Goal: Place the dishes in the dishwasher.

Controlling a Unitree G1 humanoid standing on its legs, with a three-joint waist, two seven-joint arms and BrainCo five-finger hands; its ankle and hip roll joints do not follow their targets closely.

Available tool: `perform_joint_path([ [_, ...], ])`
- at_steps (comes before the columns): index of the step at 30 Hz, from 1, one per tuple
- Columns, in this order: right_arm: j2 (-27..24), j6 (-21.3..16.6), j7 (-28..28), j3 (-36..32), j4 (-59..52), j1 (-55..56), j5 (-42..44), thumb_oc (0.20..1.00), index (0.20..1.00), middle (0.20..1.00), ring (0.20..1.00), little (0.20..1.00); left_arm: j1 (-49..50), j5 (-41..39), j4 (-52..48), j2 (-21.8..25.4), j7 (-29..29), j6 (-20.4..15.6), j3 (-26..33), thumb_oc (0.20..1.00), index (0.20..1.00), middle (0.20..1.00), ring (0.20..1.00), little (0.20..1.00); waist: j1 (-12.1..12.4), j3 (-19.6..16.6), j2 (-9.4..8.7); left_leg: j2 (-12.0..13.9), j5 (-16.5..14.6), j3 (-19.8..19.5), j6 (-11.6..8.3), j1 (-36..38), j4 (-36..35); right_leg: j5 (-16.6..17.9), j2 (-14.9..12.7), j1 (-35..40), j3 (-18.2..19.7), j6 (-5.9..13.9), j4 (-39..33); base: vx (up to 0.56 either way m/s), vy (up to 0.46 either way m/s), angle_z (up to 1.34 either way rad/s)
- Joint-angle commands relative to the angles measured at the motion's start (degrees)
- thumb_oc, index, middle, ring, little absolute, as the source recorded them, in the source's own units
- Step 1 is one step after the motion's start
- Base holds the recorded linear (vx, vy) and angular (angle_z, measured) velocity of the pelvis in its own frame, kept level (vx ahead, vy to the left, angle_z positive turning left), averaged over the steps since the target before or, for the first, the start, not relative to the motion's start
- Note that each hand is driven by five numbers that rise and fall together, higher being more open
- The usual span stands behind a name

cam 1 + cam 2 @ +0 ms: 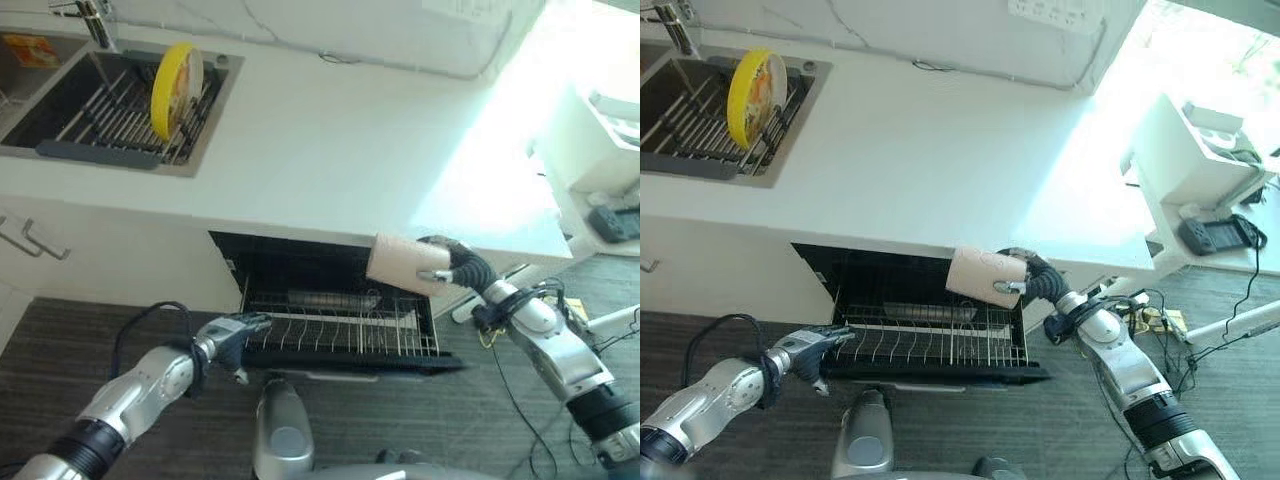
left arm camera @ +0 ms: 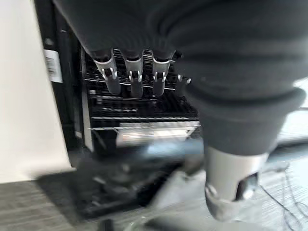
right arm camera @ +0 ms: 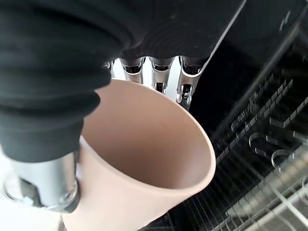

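Below the white counter [image 1: 330, 150] the dishwasher [image 1: 330, 300] stands open, its wire rack [image 1: 930, 345] pulled out. A yellow plate [image 1: 176, 88] stands upright in the sink rack [image 1: 120, 115]. The right hand [image 1: 455, 265] curls round a beige cup [image 3: 144, 159] above the rack's right end (mouth visible from the wrist). The left hand [image 2: 132, 74], fingers straight, reaches at the rack's left front.

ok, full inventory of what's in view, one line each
cup: 1, beige, in right hand over the rack's right end
plate: 1, yellow, upright in the sink rack
sink: 1, steel, counter's far left
dishwasher: 1, black, open under the counter
rack: 1, wire, pulled out, no dishes seen in it
counter: 1, white
left hand: at the rack's left edge, fingers straight
right hand: curled round the cup
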Motion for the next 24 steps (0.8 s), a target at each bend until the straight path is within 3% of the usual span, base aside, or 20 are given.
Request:
perform_joint_path([
  [1,-2.6,-2.8,-1.5,-2.6,-0.7,-3.4,1.1,0.2,0.2,0.2,0.2,0.2,0.4,0.2,-2.9,0.4,2.0,-1.1,-0.5,1.0,1.0,1.0,1.0,1.0,-0.1,0.3,2.4,3.1,5.9,-4.6,-6.2,-9.3,0.5,-1.1,0.2,0.1,-0.8,1.34,1.4,-0.2,0.019,-0.01],
  [19,-0.2,-4.4,-3.5,1.5,5.0,-2.1,-2.2,0.2,0.2,0.2,0.2,0.2,-4.1,-0.8,-2.3,-0.9,3.7,-1.0,-3.9,1.0,1.0,1.0,1.0,1.0,-1.2,1.0,3.18,3.6,6.4,-4.3,-6.81,-12.8,1.4,-1.9,-0.6,-0.6,-0.5,1.79,-0.3,-0.06,0.01,-0.01],
  [24,-0.3,-3.5,-5.7,1.9,10.3,-5.2,-5.0,0.2,0.2,0.2,0.2,0.2,-7.4,-1.8,-3.2,0.3,0.5,-0.4,-5.9,1.0,1.0,1.0,1.0,1.0,-1.2,1.8,2.86,3.7,6.4,-4.6,-7.06,-14.1,1.9,-1.3,-0.9,-0.8,-0.4,2.19,-1.3,-0.05,-0.038,0.01],
])
